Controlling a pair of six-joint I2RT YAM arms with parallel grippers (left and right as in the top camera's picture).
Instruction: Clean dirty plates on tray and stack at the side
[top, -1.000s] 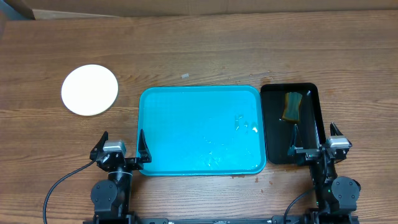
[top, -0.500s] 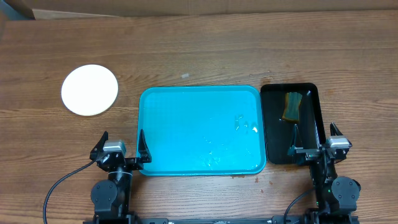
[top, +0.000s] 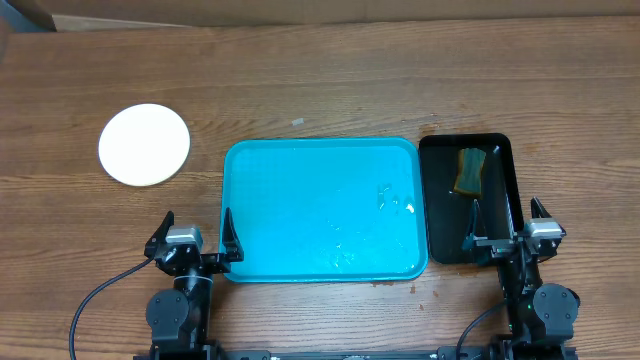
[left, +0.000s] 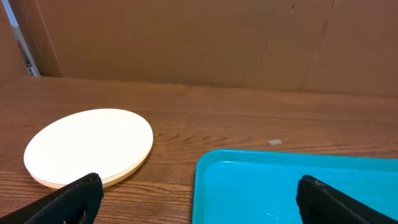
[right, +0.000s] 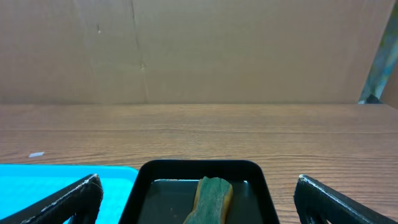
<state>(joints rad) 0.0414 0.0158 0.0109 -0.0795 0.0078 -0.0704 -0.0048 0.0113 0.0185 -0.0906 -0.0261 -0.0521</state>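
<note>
Left of the tray (top: 300, 200), on the worktop (top: 400, 80), plates (top: 144, 145) sit stacked, seemingly cleaned; left fingers (top: 229, 238) and right fingers (top: 473, 228) rest spread, empty.

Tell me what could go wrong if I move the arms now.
The left hand, open, overhangs the blue tray at its corner; a downward swing might shove it. The right hand likewise hangs over the black tray holding the sponge. Water on the blue tray could spill if jolted.
</note>
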